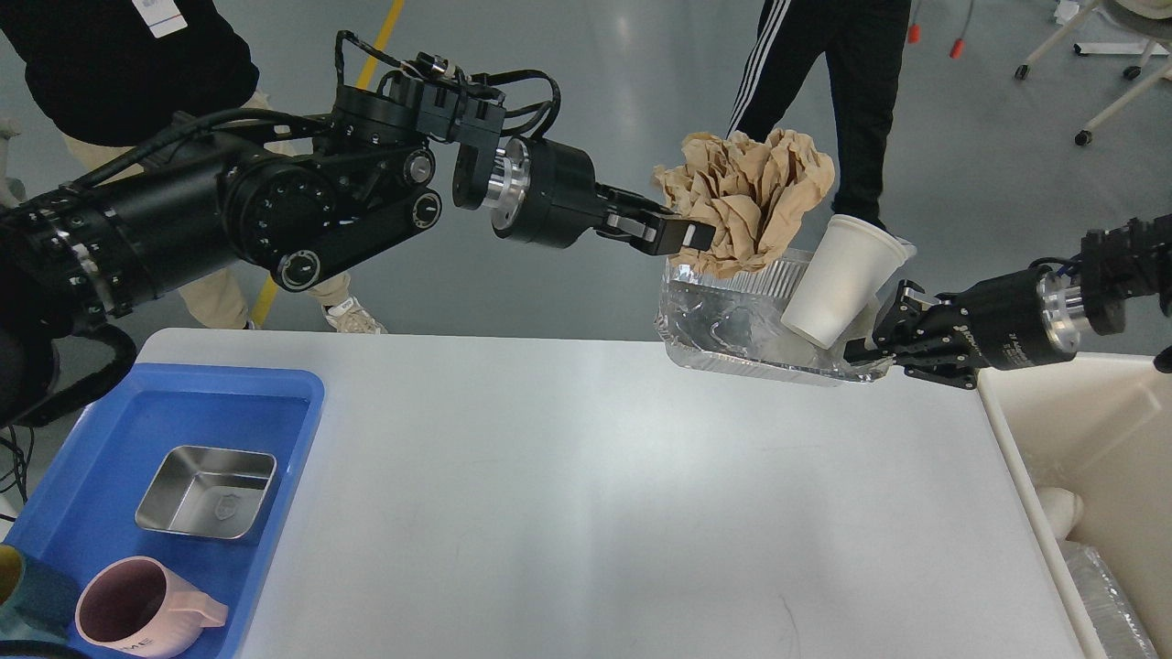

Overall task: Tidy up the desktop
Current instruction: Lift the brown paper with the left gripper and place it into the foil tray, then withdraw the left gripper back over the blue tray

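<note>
The white desktop (586, 494) fills the lower view. My left gripper (689, 236) is shut on a crumpled wad of brown paper (746, 197) and holds it in the air just above the far rim of a foil tray (732, 334). My right gripper (872, 343) is shut on the right end of the foil tray and holds it above the table's far right edge. A white paper cup (842, 279) leans tilted inside the tray, next to the paper wad.
A blue tray (110, 430) at the front left holds a steel dish (206, 491), a pink mug (137, 613) and a teal cup (27, 599). A cream bin (1090, 458) stands at the right edge. People stand beyond the table.
</note>
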Robot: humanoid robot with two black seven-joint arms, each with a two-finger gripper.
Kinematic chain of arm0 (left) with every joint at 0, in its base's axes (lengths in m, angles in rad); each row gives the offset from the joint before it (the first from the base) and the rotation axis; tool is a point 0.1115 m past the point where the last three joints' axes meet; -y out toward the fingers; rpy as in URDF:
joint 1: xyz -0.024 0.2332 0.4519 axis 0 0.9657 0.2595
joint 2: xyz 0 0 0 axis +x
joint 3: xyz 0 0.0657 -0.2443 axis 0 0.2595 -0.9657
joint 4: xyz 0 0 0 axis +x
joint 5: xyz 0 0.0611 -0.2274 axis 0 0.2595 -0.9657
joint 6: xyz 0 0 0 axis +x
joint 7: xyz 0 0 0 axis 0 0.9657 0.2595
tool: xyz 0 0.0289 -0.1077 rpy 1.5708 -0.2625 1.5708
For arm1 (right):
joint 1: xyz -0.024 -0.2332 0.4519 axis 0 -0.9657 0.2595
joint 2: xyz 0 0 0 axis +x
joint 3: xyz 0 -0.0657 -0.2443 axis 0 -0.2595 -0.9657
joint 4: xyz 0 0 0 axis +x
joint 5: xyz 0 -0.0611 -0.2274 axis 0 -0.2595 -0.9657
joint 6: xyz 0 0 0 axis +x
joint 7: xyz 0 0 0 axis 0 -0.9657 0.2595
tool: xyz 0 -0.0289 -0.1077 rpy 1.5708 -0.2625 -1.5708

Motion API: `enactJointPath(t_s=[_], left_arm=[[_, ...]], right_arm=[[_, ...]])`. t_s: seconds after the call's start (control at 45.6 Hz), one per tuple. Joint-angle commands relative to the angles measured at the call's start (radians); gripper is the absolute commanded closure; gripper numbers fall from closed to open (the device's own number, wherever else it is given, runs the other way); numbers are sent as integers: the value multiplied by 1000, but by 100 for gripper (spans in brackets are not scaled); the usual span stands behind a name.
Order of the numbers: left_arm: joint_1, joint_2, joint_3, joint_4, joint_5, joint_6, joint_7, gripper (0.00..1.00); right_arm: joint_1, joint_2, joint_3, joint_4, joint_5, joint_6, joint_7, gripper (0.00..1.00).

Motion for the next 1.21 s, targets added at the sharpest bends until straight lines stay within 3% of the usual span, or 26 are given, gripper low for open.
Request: enactJointPath(t_s=[0.0,0.175,0.219,0.307,0.351,0.679,0.789,0.964,1.183], left_arm=[[-18,-46,0,12,-2,2,1,91],[-21,-60,6,14,-5,6,5,83],[-18,-58,6,14,-6,5,11,65],[-12,-51,5,14,-18,8,43,19],[-7,-49,0,12,-20,11,61,10],[75,-38,-12,12,-25,17,75,6],[121,-19,-46,12,-90,58,75,5],[235,51,-224,11,-265,159,74,4],[491,126,-561,-5,-282,166,72,3]], right_arm=[[-2,-8,0,1,0,0,0,100],[-2,-14,0,1,0,0,0,100],[-2,-14,2,1,0,0,0,100],[-2,-14,0,1,0,0,0,100],[-3,-14,0,1,0,0,0,100],[-3,-15,0,-1,0,0,0,100],[-9,-19,-1,-2,-2,0,0,100],[-17,-37,-1,-4,-2,-2,0,100],[-40,-54,0,-5,-2,-9,0,100]])
